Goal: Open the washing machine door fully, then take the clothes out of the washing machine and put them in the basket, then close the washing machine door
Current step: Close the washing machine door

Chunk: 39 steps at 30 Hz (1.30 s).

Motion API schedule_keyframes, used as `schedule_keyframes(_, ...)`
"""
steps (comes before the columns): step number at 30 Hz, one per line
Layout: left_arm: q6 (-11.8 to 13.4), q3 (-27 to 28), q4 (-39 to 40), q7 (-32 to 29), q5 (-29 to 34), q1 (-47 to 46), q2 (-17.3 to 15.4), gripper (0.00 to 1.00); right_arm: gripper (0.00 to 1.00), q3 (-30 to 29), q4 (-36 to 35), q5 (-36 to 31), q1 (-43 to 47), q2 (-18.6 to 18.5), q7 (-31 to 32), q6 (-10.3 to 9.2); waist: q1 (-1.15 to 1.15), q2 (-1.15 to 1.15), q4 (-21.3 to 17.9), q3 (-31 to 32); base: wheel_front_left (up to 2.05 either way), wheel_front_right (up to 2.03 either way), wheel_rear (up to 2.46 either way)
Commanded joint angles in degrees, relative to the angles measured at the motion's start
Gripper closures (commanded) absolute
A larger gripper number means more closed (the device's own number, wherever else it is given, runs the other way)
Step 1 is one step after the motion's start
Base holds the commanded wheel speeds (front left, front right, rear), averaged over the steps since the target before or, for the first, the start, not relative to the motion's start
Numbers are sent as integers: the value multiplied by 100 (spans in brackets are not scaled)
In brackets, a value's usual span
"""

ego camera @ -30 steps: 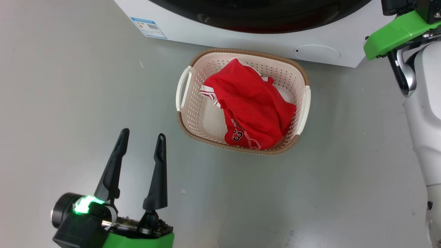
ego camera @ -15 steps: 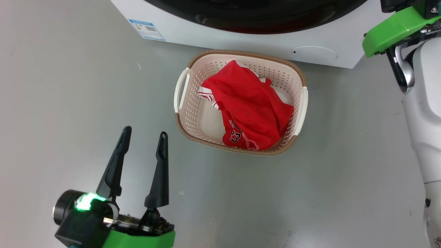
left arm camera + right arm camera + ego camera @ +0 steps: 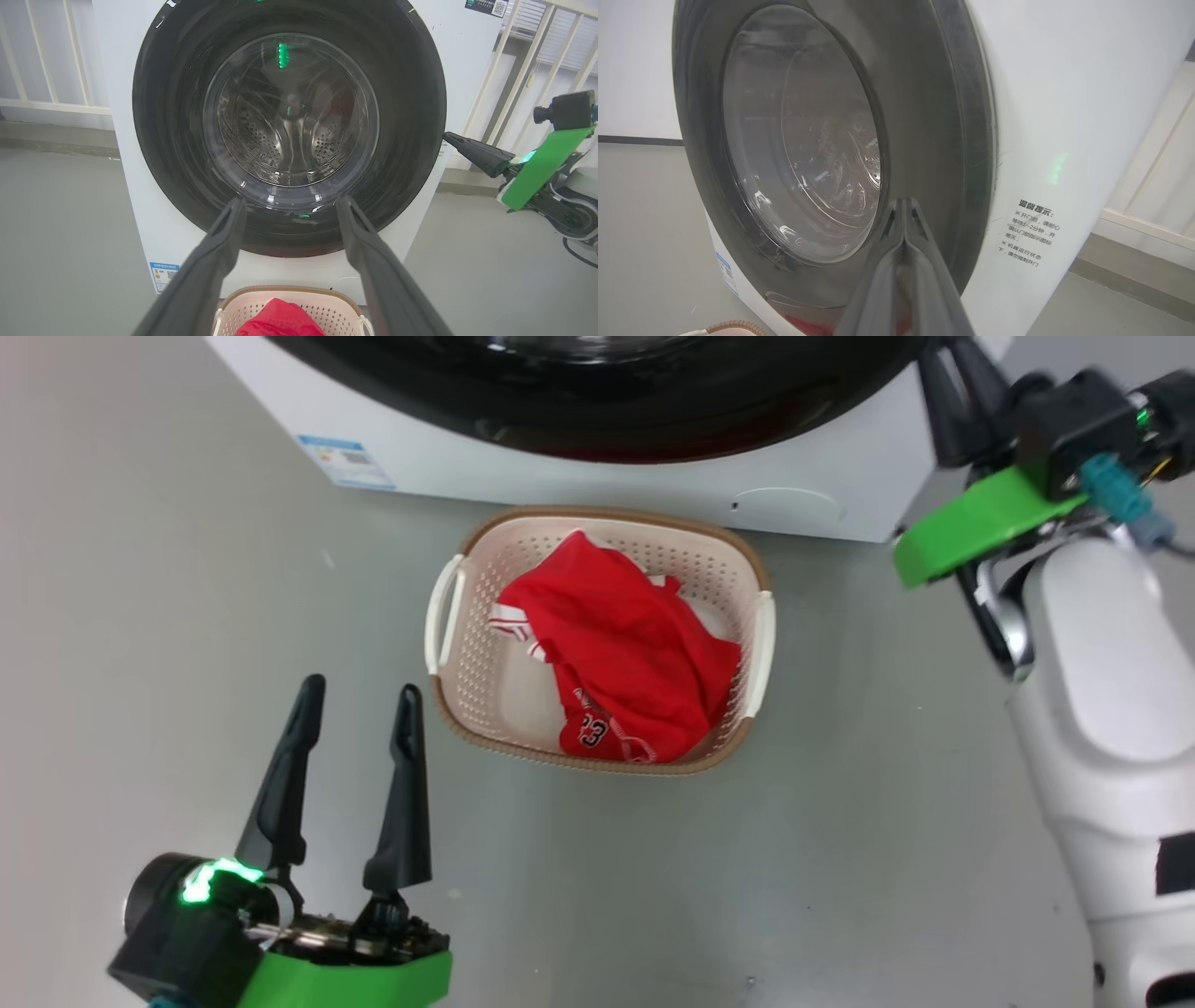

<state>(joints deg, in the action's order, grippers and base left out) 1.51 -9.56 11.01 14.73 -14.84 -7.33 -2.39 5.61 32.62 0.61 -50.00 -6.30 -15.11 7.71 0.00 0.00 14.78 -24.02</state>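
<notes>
The washing machine door (image 3: pixel 177 140) lies flat against the front of the white washing machine (image 3: pixel 467 56), and the steel drum shows through its glass. On the floor in front stands the basket (image 3: pixel 597 513) with the red clothes (image 3: pixel 625 653) crumpled inside. My left gripper (image 3: pixel 360 687) hovers open and empty over the floor, left of the basket, and points at the door (image 3: pixel 290 201). My right gripper (image 3: pixel 448 136) is shut on nothing, its tips at the door's right rim (image 3: pixel 903 201). Its fingers (image 3: pixel 952 373) rise by the machine's right corner.
A blue label (image 3: pixel 344 460) and a round cap (image 3: pixel 789 506) sit low on the machine's front. A white railing (image 3: pixel 523 70) runs behind the machine on the right. Bare grey floor (image 3: pixel 840 821) surrounds the basket. My pale right forearm (image 3: pixel 1102 709) stands at the right.
The head camera has shifted, so more of the door shows and the basket sits lower and further left. My right wrist and fingers have come into view at the machine's right corner.
</notes>
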Motion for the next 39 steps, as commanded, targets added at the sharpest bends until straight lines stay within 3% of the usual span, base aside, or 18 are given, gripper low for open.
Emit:
schedule_keyframes(1, 47, 227, 181, 27, -53, -24, -49, 0, 0, 138, -245, 86, 180, 152, 11, -22, 0, 0, -168, 132, 0, 0, 0)
schedule_keyframes(9, 10, 291, 119, 27, -46, 87, -49, 0, 0, 282, -1067, 155, 1200, 247, 11, -22, 0, 0, -602, 511, 0, 0, 0)
schedule_keyframes(22, 74, 422, -43, 27, 229, 324, -49, 0, 0, -112, -2054, -46, 2604, 334, 11, -22, 0, 0, -1247, 1046, 0, 0, 0)
schedule_keyframes(39, 0, 519, -530, 27, 385, 876, -60, 0, 0, -519, -2417, 408, 4355, 341, 11, -22, 0, 0, -1487, 2269, 0, 0, 0)
